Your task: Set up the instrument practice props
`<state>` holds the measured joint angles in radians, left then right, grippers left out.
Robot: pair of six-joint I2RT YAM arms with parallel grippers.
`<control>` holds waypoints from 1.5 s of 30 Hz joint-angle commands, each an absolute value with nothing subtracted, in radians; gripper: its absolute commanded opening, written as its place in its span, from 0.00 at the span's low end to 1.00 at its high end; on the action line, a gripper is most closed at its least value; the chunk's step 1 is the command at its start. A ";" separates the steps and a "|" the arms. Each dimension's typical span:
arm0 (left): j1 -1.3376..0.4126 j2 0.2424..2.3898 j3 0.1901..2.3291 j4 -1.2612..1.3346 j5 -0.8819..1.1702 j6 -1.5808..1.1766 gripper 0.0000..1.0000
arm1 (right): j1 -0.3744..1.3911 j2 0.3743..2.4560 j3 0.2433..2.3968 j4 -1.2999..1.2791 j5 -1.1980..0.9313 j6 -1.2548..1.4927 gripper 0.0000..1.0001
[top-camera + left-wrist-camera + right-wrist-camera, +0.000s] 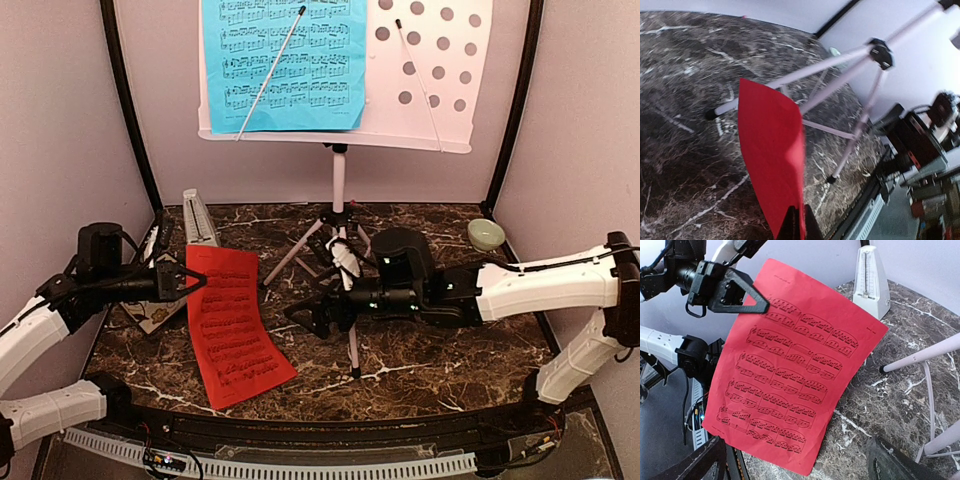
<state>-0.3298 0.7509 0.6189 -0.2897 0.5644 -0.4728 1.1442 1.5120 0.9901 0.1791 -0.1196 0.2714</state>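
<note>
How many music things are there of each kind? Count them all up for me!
Music sheets: 2 (blue sheet, red sheet)
Music stand: 1
Metronome: 1
Total: 4

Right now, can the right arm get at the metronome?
Probably not cleanly: the red music sheet, pinched by the left pincer, and a tripod leg lie between the open right pincer and the metronome.
</note>
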 commanded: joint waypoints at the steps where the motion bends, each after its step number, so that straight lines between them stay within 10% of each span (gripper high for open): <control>1: -0.398 0.671 0.695 -0.364 0.761 -0.285 0.00 | 1.132 1.396 0.898 0.317 -0.110 0.276 0.99; 16: -0.436 0.630 0.723 -0.029 1.181 -0.449 0.00 | 1.112 1.119 0.691 0.341 -0.078 0.208 0.99; 45: -0.632 0.710 0.728 0.147 1.192 -0.514 0.00 | 1.109 1.226 0.760 0.461 -0.298 0.171 0.91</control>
<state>-0.5957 0.7010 0.7067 0.1024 1.1885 -0.5354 1.1160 1.1820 0.7116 0.3737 -0.2359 0.1772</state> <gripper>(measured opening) 0.010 0.923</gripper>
